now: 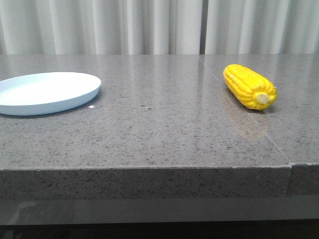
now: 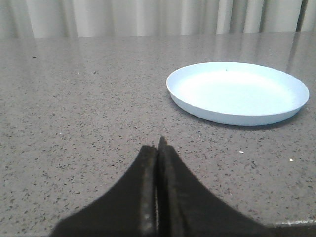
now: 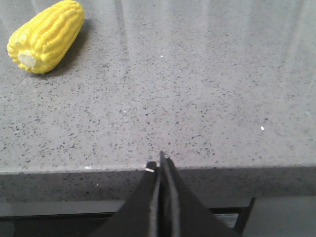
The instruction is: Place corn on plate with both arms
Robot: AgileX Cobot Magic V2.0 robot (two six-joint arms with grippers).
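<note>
Stone edge comes first in the front view — the thick speckled grey lip of the counter [image 1: 149,144], with a seam running back across its top on the right. Neither arm shows in that view. Each hand appears only in its own wrist view: the left hand [image 2: 159,148] has its two dark fingers pressed flat together with nothing between them, well above bare counter; the right hand [image 3: 162,163] is likewise closed tight and empty, its tips at the counter's near edge. Only the finger ends are visible in both; the rest is cut off.

Farther back on the right lies the corn [image 1: 249,86], on its side, touching nothing else. Its long axis runs diagonally: the pale cream stub end points toward the near right, the rounded tip toward the far left. A faint reflection of it shows on the polished stone just in front.

At a similar depth on the left sits the plate [image 1: 75,99], pale blue-white and holding nothing, its left part cut off by the frame edge. It lies well apart from the corn, with open counter between them.

Behind everything hang pale pleated curtains [image 1: 149,25].
</note>
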